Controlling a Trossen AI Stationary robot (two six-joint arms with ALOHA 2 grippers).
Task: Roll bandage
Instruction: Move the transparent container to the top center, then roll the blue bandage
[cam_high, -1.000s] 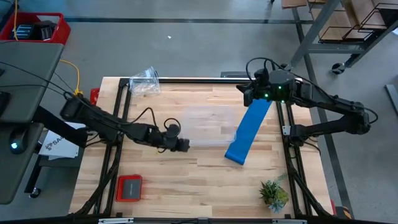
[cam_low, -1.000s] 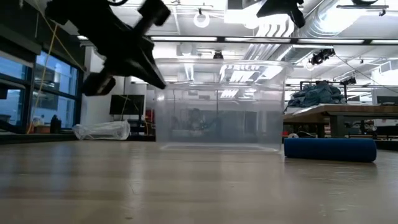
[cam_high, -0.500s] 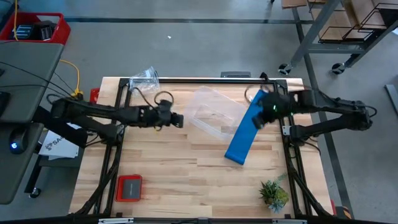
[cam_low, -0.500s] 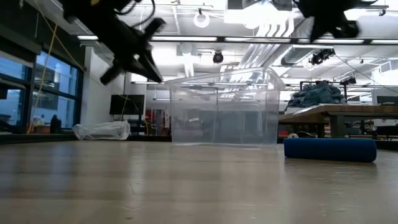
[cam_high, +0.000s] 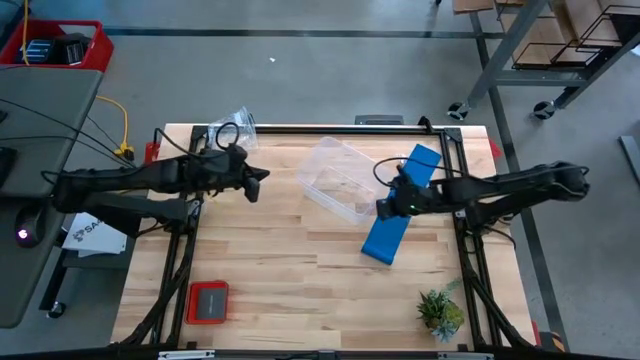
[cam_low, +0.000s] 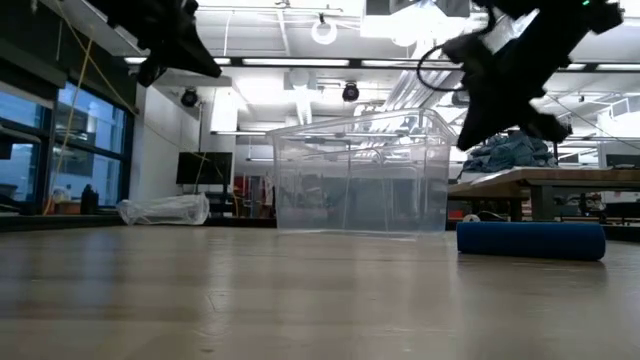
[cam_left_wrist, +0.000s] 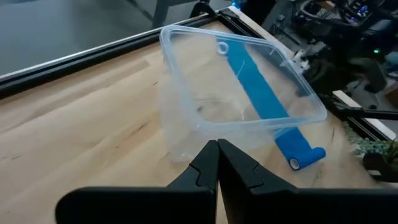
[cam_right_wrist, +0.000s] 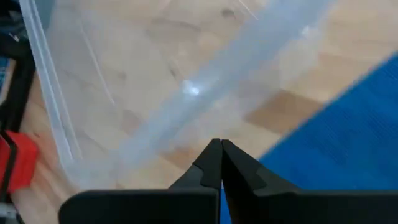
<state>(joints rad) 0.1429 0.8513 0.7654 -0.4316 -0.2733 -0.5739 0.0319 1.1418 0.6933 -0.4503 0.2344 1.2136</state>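
The bandage (cam_high: 400, 205) is a bright blue strip lying flat at the table's right, slanting from the far right toward the near side. Its near end is a small roll (cam_high: 378, 253), which also shows in the low view (cam_low: 530, 240). My right gripper (cam_high: 381, 208) is shut and empty, above the strip's middle beside the clear tub's corner; its wrist view shows the shut fingers (cam_right_wrist: 219, 155) over tub wall and blue fabric (cam_right_wrist: 348, 124). My left gripper (cam_high: 262, 181) is shut and empty, raised over the table's far left, pointing at the tub (cam_left_wrist: 236, 93).
A clear plastic tub (cam_high: 345, 180) stands upright beside the bandage's left edge, turned askew. A crumpled clear bag (cam_high: 232, 128) lies at the far left edge. A red case (cam_high: 208, 302) lies near left, a small plant (cam_high: 440, 312) near right. Bare wood lies in the near middle.
My left gripper has risen and gone from the table's middle toward the far left. My right gripper has come from the bandage's far end toward the near left, over its middle. The tub slid toward the far edge, turned, then stayed still.
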